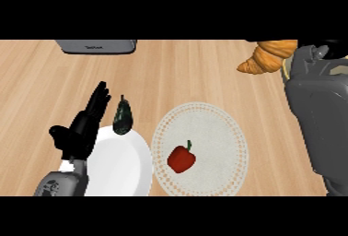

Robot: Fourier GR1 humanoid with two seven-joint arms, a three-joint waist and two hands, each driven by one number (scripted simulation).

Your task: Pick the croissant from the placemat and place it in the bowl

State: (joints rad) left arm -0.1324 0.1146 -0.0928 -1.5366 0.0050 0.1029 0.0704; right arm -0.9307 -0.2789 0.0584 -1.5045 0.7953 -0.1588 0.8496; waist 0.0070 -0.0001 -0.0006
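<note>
**Golden croissant carried at upper right**

Golden croissant (pixel 266 59) is at the upper right of the frame, off the placemat (pixel 200 150); the right hand (pixel 319 50) is mostly hidden, so you cannot tell its fingers. Besides the white bowl, only the edge of a bowl shows, by the croissant. Find the bowl before you lower. The left hand (pixel 85 124) rests spread at lower left.

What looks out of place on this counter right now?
The croissant is off the placemat, up at the view's top right by the right hand. A red pepper lies on the placemat, and a dark eggplant overhangs the white bowl's rim.
</note>
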